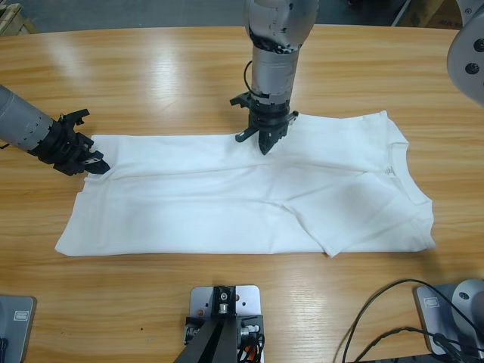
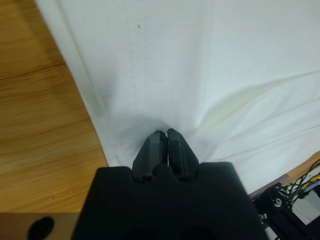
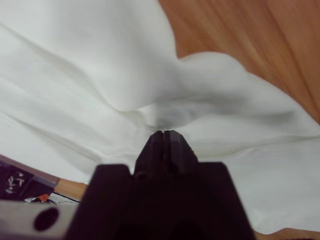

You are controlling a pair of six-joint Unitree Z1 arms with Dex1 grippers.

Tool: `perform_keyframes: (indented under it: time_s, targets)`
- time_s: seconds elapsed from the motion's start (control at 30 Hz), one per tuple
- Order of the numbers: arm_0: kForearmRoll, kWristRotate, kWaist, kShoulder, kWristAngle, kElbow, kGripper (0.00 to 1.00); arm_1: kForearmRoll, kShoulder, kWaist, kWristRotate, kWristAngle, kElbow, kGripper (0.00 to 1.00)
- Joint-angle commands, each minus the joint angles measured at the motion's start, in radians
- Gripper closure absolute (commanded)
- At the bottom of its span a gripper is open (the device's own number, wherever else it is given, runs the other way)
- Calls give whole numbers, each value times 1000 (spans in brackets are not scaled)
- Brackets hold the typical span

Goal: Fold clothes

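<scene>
- Closest to the lens, the left gripper [image 2: 164, 134] has its jaws pressed together on a pinch of the white T-shirt [image 2: 225, 60], right at the stitched hem [image 2: 137, 75], where the cloth edge meets the bare table [image 2: 40, 125].
- From above, I read that as the arm coming in from the left edge, gripping the far hem corner.
- On my other wrist view, the right gripper [image 3: 165, 134] is likewise clamped on cloth. The fabric puckers and rises into a ridge just past its tips.
- From above, this is the arm coming down from the top middle, and it pinches the shirt's far long edge about halfway along.
- Beyond both grips, the shirt lies spread lengthwise on the table, hem at the left and round neck [image 1: 401, 170] at the right, mostly flat with some creases.
- A flap [image 1: 333, 227] near the near right corner looks turned in over the body; I take it for a sleeve, though I can't be sure.
- My judgement is that we are early in the task. Both grips on the far edge are secured, but that edge hasn't been carried over to the near one, and the crosswise folds are all still to do.
</scene>
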Motion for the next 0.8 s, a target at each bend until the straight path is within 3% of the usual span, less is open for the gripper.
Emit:
perform_keyframes:
  time_s: [0.03,0.4,0.8]
  targets:
    - [-11,10,-16,69,13,-1,1000,17,14,8,-20,-19,22,1000]
    - [-11,10,-18,70,13,-1,1000,63,33,10,-18,-48,-119,1000]
    - [-11,10,-18,73,13,-2,1000,57,65,58,-14,-38,-67,1000]
